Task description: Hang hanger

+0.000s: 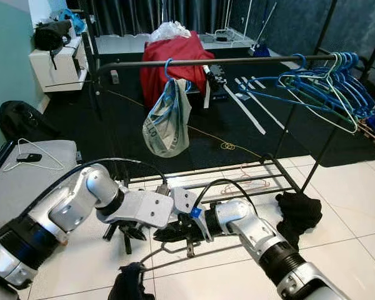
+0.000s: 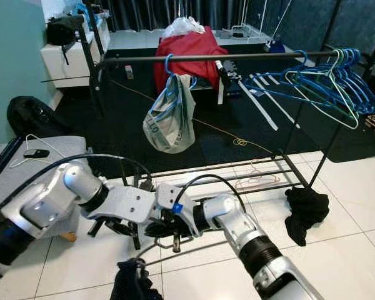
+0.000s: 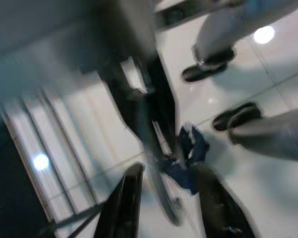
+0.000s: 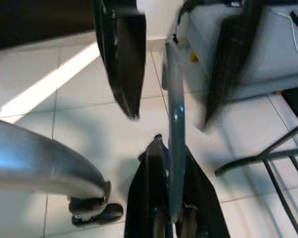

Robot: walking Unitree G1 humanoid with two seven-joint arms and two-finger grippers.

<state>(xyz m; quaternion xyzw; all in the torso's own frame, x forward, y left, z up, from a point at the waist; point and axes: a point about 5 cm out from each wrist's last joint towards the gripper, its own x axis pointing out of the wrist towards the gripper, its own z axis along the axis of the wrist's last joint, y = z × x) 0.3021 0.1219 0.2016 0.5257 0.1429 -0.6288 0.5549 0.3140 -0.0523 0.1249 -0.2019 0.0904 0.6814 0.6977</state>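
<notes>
Meeting low over the white tiled floor (image 1: 337, 187), the two claws looked busy with a handover, not the hanging itself. The right claw (image 1: 165, 233) was closed on a thin hanger (image 4: 175, 129), and the right wrist view showed its fingers (image 4: 154, 198) pinching the blue-grey bar. The left claw (image 1: 132, 232) sat just beside it, fingers (image 3: 124, 203) spread either side of that bar in the left wrist view, though blurred. From the head views the hanger was clearly traceable; the wrist views showed it too. A dark cloth (image 1: 130, 282) hung below the claws. Beyond stood the clothes rack's rail (image 1: 237, 61), carrying a bag (image 1: 167, 122) and blue hangers (image 1: 328, 87). Next, I judged, the hook needed lifting up over that rail.
</notes>
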